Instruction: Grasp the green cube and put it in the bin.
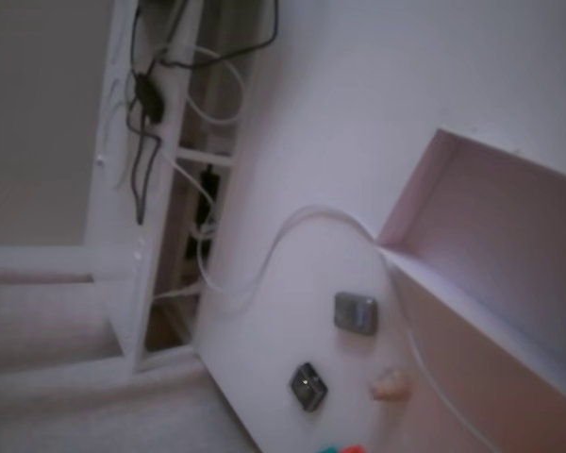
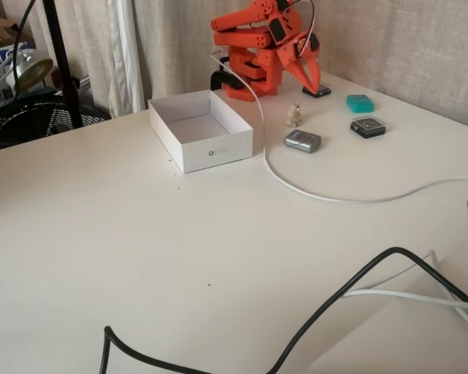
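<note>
The green cube (image 2: 359, 102) is a small teal block lying on the white table at the back right. In a fixed view only a teal sliver of the green cube (image 1: 331, 449) shows at the bottom edge. The bin (image 2: 199, 128) is a white shallow box standing left of the arm, open side up, with nothing in it; the bin's wall (image 1: 481, 255) fills the right of the tilted view. The orange arm sits folded at the back. Its gripper (image 2: 313, 82) points down, left of the cube and apart from it, fingers together and holding nothing.
Two grey metallic blocks (image 2: 303, 140) (image 2: 368, 126) and a small beige figurine (image 2: 295, 114) lie between bin and cube. A dark flat piece (image 2: 317, 92) lies under the gripper. A white cable (image 2: 335, 195) and a black cable (image 2: 359, 284) cross the table. A red-orange piece (image 1: 355, 449) touches the bottom edge.
</note>
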